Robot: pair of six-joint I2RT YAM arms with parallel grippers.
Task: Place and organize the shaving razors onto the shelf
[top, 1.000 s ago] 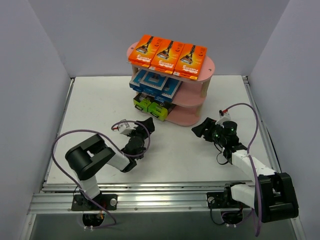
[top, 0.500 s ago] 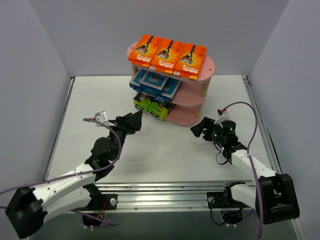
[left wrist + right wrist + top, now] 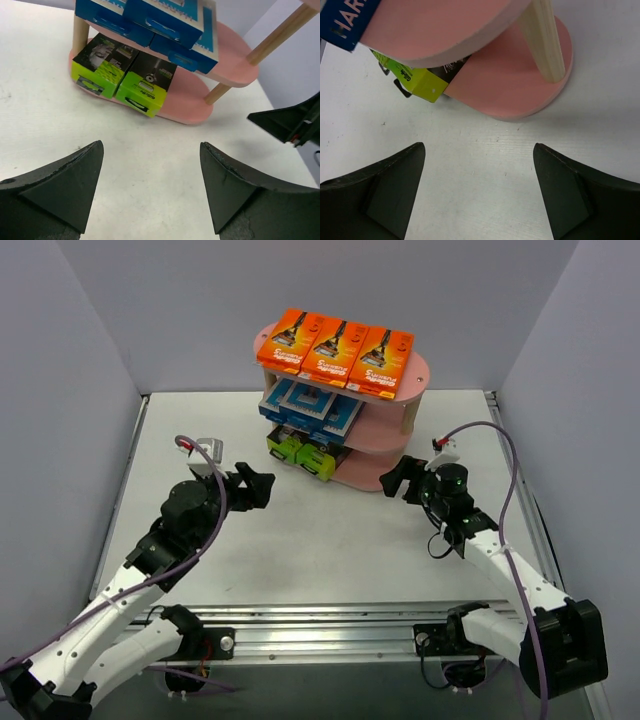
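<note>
1. Top external view gives me the pink three-tier shelf with oval boards and pale wooden posts (image 3: 420, 375), standing at the far middle of the white table (image 3: 330, 550).
2. Three bright orange razor packs (image 3: 335, 350) lie side by side on the top board, each touching its neighbour, printed faces up.
3. Several blue-and-white razor packs (image 3: 310, 405) lie on the middle board. In the left wrist view they look packed tight, with their near ends over the rim.
4. Two black and lime green razor packs (image 3: 302, 453) sit side by side on the left part of the bottom board. Their lime ends jut past its near edge.
5. My left tool (image 3: 256, 487) hovers above the table, near and to the left of the shelf, and points toward the bottom tier. Its fingers (image 3: 65, 185) are spread wide with only white table showing between them, and it grips nothing.
6. My right tool (image 3: 393, 480) hovers well above the table, just beside the right end of the bottom board. Its fingers (image 3: 575, 192) are also spread wide and pinch nothing.
7. Right wrist view looks onto the rounded end of that bottom board, one upright post (image 3: 545, 40) and the lime corner of a pack tucked under the middle board.
8. Left wrist view catches the black tip of the right tool at its right edge, well apart from the left tool.
</note>
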